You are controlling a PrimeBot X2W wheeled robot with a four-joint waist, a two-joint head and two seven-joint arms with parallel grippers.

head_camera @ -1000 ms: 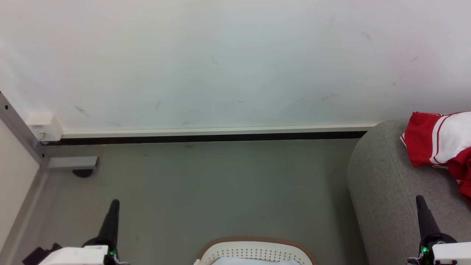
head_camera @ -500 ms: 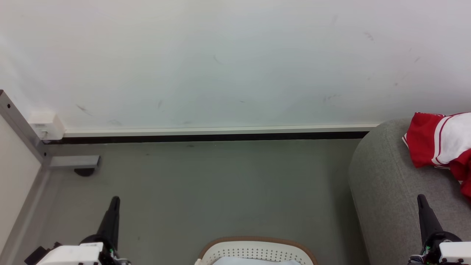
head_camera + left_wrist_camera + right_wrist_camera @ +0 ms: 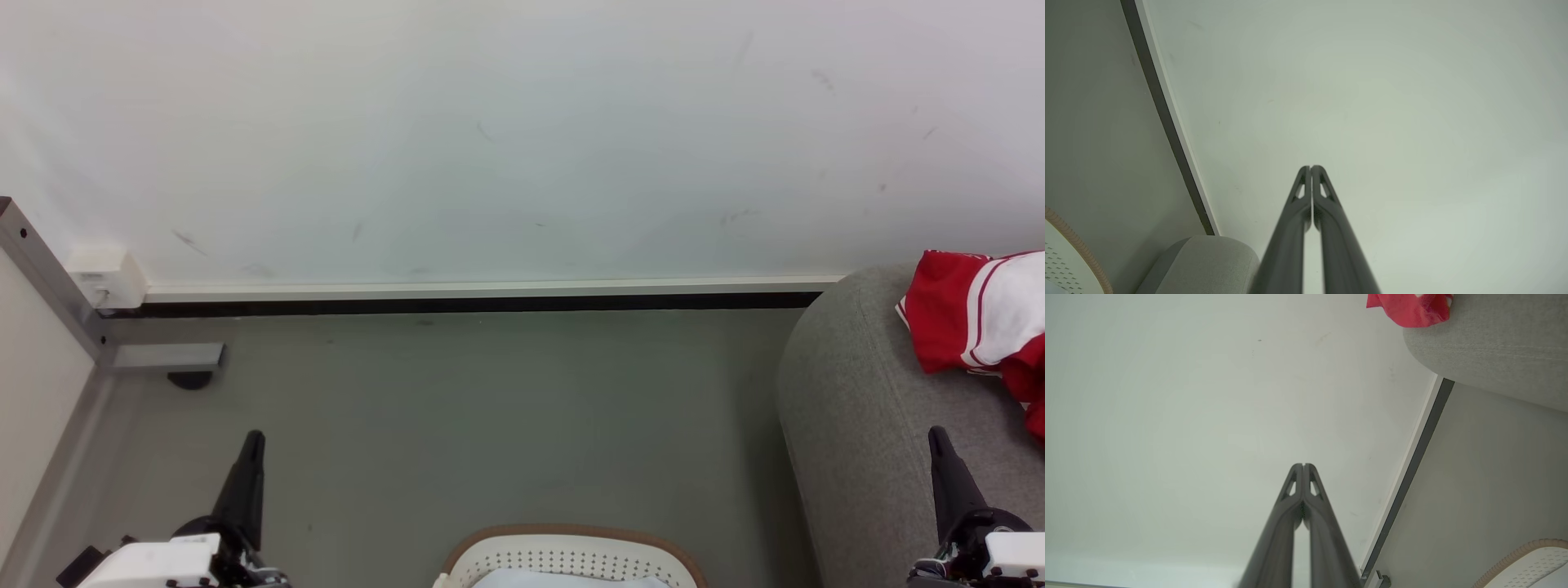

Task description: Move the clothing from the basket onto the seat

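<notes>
The red and white clothing (image 3: 976, 314) is lying in a crumpled heap on the grey seat (image 3: 849, 425) at the right edge of the head view, close to the seat's rounded far corner by the wall (image 3: 490, 139). The basket (image 3: 563, 560) is sitting on the floor (image 3: 457, 408) at the bottom middle, near the seat but apart from it. Its tan rim is showing and something pale is lying inside. The left pincer (image 3: 255, 439) is hovering over the floor at the lower left, its two dark fingers pressed together and gripping nothing. The right pincer (image 3: 936, 433) is hovering over the near part of the seat, apart from the clothing, its fingers likewise pressed together and empty. Both are pointing toward the wall, where a dark baseboard (image 3: 473, 305) is running along the floor.
</notes>
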